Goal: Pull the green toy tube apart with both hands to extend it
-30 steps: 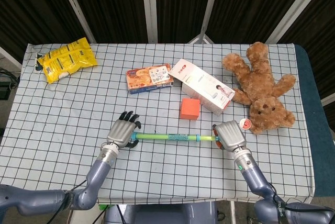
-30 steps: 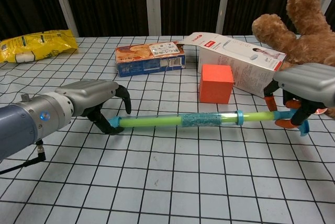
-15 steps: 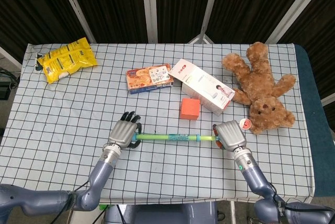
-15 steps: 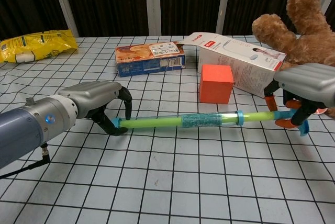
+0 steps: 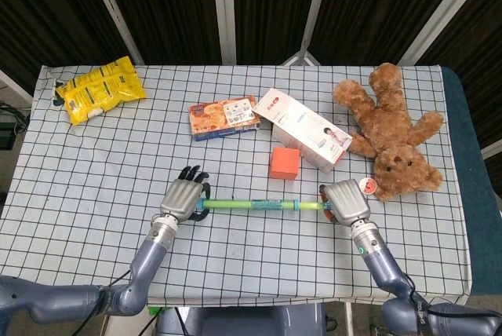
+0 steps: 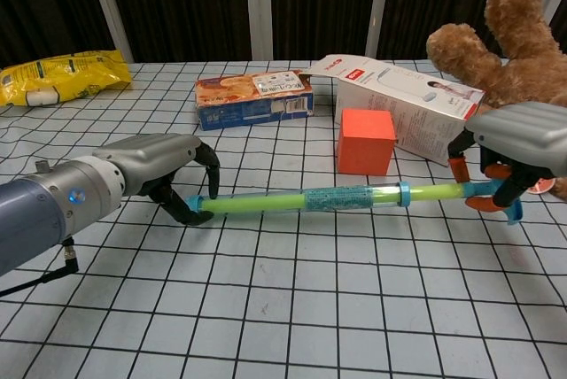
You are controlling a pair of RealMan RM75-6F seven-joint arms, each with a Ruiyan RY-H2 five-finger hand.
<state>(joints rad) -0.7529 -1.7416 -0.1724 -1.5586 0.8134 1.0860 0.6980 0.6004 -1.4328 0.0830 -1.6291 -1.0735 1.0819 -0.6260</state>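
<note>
The green toy tube (image 5: 255, 206) (image 6: 301, 200) is stretched out level just above the checked cloth, with a teal patterned middle and a blue ring near its right end. My left hand (image 5: 182, 197) (image 6: 146, 170) grips its left blue end cap, fingers curled around it. The tube's right end is held by my right hand (image 5: 346, 202) (image 6: 521, 146), whose orange-tipped fingers wrap the end so that it is partly hidden.
An orange cube (image 5: 284, 162) (image 6: 365, 141) sits just behind the tube. Farther back lie a white carton (image 5: 304, 129), a biscuit box (image 5: 223, 118), a brown teddy bear (image 5: 390, 130) at the right and a yellow snack bag (image 5: 97, 87) at far left.
The left hand shifted slightly right and then back left with the tube's end; the tube stays stretched between both hands. The right hand has barely moved.
</note>
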